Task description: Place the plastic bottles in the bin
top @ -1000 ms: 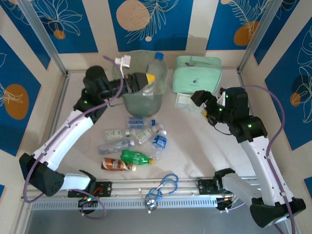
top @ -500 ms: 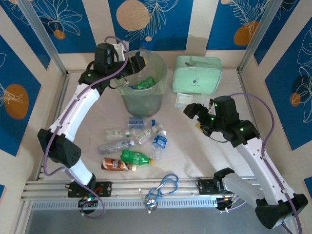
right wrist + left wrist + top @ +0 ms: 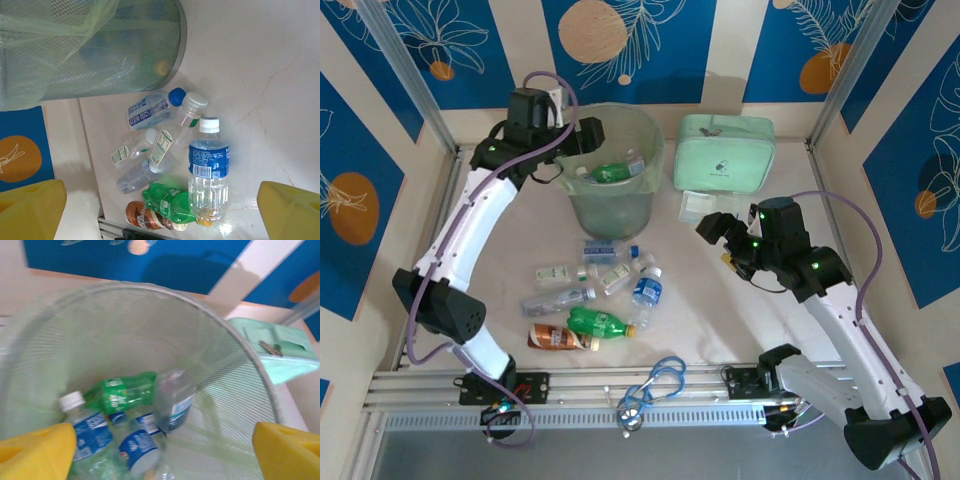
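The bin (image 3: 615,208) stands at the back centre. My left gripper (image 3: 588,140) hovers over its left rim, open, with nothing between its yellow fingertips (image 3: 35,450). Inside the bin (image 3: 225,370) lie a green bottle (image 3: 122,392), blue-labelled bottles (image 3: 90,432) and a blurred clear bottle (image 3: 174,400). Several bottles lie in a cluster (image 3: 590,290) on the table in front of the bin, among them a green one (image 3: 172,202), a brown-orange one (image 3: 145,216) and a blue-labelled one (image 3: 208,162). My right gripper (image 3: 715,228) hangs open above the table, right of the cluster.
A flat mint-green zip case (image 3: 725,150) lies right of the bin, with a white packet (image 3: 698,207) in front of it. A blue cord loop (image 3: 655,385) rests on the aluminium rail (image 3: 580,385) at the near edge. Frame posts and patterned walls enclose the table.
My left gripper held a clear blue-capped bottle over the bin, then opened; the bottle is now inside. The left arm drew back to the rim. The right arm dropped slightly, then held still.
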Robot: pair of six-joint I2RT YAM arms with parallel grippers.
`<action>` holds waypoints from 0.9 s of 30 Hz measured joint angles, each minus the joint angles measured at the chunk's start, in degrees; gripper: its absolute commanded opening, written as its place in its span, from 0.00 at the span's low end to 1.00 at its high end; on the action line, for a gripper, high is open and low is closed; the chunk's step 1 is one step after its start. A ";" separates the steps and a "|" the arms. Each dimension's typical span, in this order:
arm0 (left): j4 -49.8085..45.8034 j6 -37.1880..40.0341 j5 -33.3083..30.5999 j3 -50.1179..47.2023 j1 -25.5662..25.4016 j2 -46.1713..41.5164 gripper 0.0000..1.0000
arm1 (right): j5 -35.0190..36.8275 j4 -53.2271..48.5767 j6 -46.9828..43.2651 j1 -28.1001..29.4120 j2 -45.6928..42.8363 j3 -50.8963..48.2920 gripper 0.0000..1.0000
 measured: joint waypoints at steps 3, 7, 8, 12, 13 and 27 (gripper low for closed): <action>-2.93 1.16 -1.46 -0.04 2.75 -0.37 0.73 | 0.31 0.00 0.00 0.22 0.00 -0.13 0.97; -5.73 1.40 -1.88 -1.38 5.11 -0.35 0.67 | 1.01 -0.02 0.00 1.25 0.02 -1.16 0.97; -6.51 1.44 -1.90 -1.79 5.51 -0.28 0.66 | 1.11 -0.09 0.00 1.60 0.04 -1.36 0.97; -8.35 2.08 -1.81 -3.23 6.16 0.39 0.58 | 1.79 -0.09 0.02 3.32 0.11 -1.95 0.96; -8.61 2.32 -1.55 -3.52 6.25 0.68 0.56 | 2.08 -0.09 0.04 3.78 0.20 -1.99 0.96; -9.14 1.25 3.78 -4.61 6.56 2.43 0.28 | 4.33 0.00 0.46 6.23 1.27 -2.01 0.95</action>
